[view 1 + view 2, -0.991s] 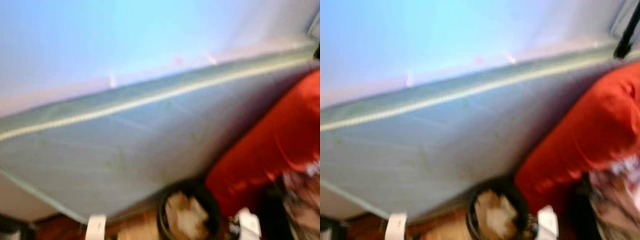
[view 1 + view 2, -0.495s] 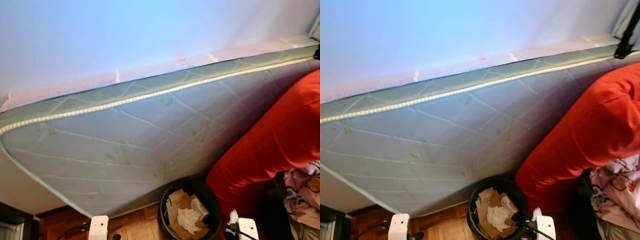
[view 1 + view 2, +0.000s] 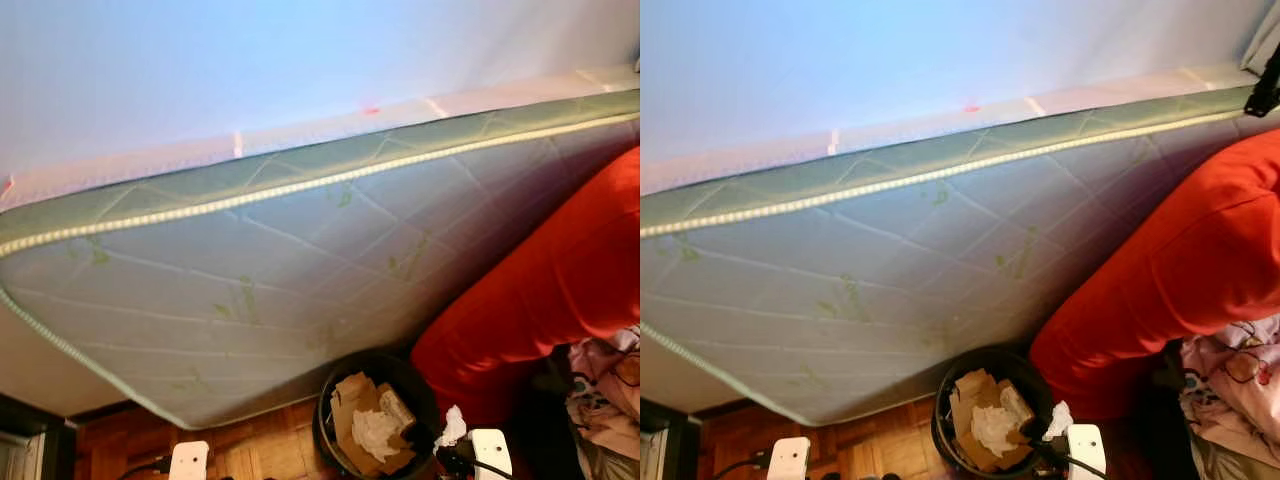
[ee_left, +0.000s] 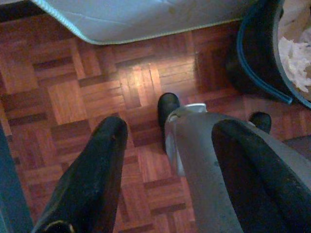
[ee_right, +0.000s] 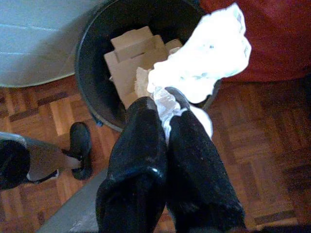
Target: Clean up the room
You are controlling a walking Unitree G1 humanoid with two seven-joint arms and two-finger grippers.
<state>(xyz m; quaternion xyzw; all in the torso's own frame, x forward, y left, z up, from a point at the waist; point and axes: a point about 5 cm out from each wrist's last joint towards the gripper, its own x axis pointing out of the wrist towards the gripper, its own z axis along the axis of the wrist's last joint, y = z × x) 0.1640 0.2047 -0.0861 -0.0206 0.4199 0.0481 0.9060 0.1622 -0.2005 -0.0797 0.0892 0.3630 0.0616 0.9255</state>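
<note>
A bedroom in a home. Quilted pale-green mattress (image 3: 280, 300) with corded piping, tipped on edge against a plain whitish wall (image 3: 300, 60). Beside it a big red cushion (image 3: 540, 290), and next to that a heap of patterned pink bedding (image 3: 1230, 385). Below, dark wood parquet floor (image 4: 73, 97) of small square blocks. Black round wastebasket (image 5: 97, 48) on the parquet, holding cardboard scraps (image 5: 129, 58) and crumpled paper.

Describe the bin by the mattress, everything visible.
The bin is a round black tub, apparently plastic, upright on the parquet floor. It sits below the leaning mattress, beside the red cushion. Inside: cardboard pieces and crumpled paper. The right end effector holds a white tissue over its rim.
</note>
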